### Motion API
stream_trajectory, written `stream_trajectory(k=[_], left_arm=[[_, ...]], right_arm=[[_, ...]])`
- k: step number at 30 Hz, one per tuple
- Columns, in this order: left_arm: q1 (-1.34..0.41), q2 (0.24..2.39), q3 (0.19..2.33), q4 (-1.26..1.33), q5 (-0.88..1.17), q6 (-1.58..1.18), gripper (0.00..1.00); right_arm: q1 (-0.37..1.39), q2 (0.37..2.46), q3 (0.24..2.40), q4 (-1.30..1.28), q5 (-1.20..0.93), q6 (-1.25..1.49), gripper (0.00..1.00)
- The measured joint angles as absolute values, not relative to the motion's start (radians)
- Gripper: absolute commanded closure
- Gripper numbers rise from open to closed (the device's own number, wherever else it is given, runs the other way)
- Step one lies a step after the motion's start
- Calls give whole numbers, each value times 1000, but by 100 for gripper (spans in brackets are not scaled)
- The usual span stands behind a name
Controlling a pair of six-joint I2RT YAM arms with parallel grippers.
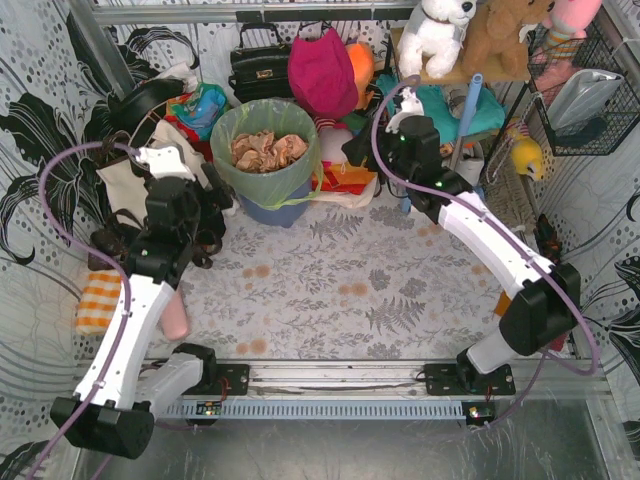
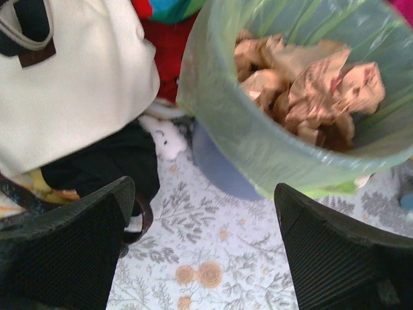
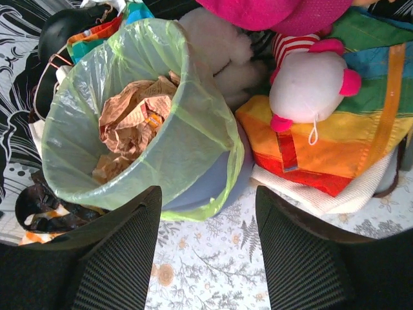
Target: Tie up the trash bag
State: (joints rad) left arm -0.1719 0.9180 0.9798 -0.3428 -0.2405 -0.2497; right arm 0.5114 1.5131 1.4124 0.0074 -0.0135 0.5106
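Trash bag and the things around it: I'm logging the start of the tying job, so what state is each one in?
trash bag: open, untied, rim folded over the bin's edge
crumpled paper: loose inside the bag
bin: upright, lined by the bag
left gripper: open, holding nothing
right gripper: open, holding nothing
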Motion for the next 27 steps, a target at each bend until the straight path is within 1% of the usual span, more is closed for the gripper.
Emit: stream_trajectory(k=[3, 8, 11, 17, 19, 21, 22, 25, 27], left_arm=[[-172, 1010, 1123, -405, -245, -265, 2], [-170, 1202, 1370, -508, -244, -284, 2], [-159, 1298, 1465, -556, -241, -284, 0], [-84, 1456, 1592, -603, -199, -279, 10], [-66, 1492, 1616, -606, -182, -275, 17], [-52, 1517, 1630, -606, -167, -273, 27], [-45, 1524, 1634, -606, -160, -270, 30], [-28, 1539, 1636, -603, -133, -263, 34], [-16, 1550, 1637, -599, -113, -257, 35]], right_arm=[[519, 1582, 1474, -8, -2, 524, 44], [529, 1772, 1750, -150, 17, 524, 46], [540, 1833, 1839, -201, 26, 527, 48], [559, 1898, 1913, -242, 26, 532, 49], [562, 1914, 1920, -239, 11, 535, 50], [565, 1930, 1927, -236, -3, 540, 50], [566, 1938, 1930, -236, -8, 543, 50], [572, 1959, 1937, -228, -25, 551, 51], [574, 1968, 1937, -220, -38, 558, 52]])
